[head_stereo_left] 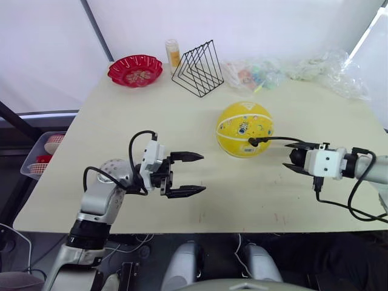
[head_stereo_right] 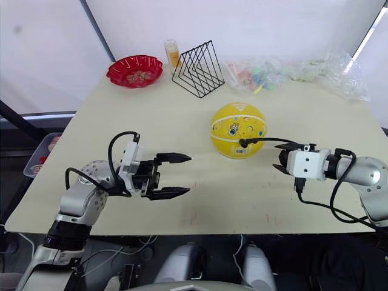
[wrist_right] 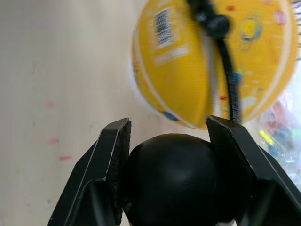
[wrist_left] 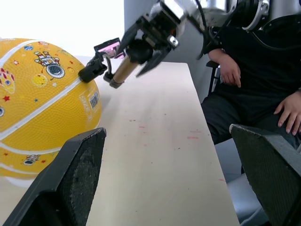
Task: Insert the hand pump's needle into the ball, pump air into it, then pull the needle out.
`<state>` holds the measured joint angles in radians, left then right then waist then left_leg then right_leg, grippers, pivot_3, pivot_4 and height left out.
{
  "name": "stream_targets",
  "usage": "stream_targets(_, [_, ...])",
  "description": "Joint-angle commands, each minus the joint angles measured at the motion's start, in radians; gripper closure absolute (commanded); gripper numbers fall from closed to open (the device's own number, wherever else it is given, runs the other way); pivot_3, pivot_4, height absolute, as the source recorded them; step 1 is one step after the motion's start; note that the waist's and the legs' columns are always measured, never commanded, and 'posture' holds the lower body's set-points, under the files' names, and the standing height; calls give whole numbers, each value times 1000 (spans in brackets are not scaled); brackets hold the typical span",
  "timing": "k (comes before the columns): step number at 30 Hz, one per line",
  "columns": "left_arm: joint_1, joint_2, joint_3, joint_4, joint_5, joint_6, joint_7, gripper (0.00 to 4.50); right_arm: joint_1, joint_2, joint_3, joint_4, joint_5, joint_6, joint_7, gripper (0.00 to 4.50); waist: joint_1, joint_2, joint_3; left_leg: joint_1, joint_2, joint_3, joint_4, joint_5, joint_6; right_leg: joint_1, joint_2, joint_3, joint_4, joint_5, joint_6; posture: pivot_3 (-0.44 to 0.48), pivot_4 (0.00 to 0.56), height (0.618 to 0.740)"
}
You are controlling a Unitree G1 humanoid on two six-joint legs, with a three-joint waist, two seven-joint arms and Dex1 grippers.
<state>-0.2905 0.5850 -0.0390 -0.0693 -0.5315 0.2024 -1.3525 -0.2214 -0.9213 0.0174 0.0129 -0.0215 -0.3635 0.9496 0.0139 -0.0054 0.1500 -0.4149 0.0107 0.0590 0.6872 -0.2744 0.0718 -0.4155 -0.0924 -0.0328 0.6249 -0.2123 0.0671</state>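
Hand pump (wrist_left: 126,66) first: in the head view we see our right claw (head_stereo_left: 297,159), at the right of the frame, clamped on its black handle, the hose (head_stereo_left: 280,139) arching to a fitting against the yellow ball (head_stereo_left: 244,128) at centre on the table (head_stereo_left: 182,127). Our left claw (head_stereo_left: 185,174), lower left, is spread and empty, seemingly waiting to steady things.

Left wrist view: the pump's gold barrel angles toward the ball, upper left.

Right wrist view: both fingers (wrist_right: 115,155) pinch the rounded handle, so we judge pumping can begin.
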Motion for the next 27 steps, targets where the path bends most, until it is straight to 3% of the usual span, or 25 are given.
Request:
stream_targets(1, [5,13,25,-47,-24,4,7,0,-27,-8,-10,39,-36,-102,-31,2453,-1,0,0,0,0,0,0,0,0,0,0,0,0,0,0,0,150,737])
stream_targets(9, [-1,17,25,-54,-31,19,19,0,-69,15,26,182,-161,-304,-152,2453,-1,0,0,1,0,0,0,1,-2,0,1,1,1,0,0,0,150,737])
stream_targets(13, [-5,17,23,-51,-30,21,26,0,-49,23,37,188,-132,-244,-136,2453,-1,0,0,1,1,0,0,1,-2,0,2,2,1,0,0,0,150,737])
stream_targets(15, [-5,17,25,-50,-31,22,28,0,-11,25,27,154,-100,-202,-126,1452,0,0,0,1,1,0,0,1,-2,0,2,2,1,0,0,0,150,737])
stream_targets(19, [-18,10,23,-42,-27,26,43,0,55,18,-4,87,-35,-144,-118,45,1,0,0,1,1,-1,0,1,-2,1,2,2,1,0,0,0,150,737])
stream_targets(27, [-79,-34,18,-8,-16,29,103,0,229,61,-127,-121,170,-8,-152,45,0,0,0,2,1,-1,1,2,-2,2,3,2,2,0,0,0,150,737])
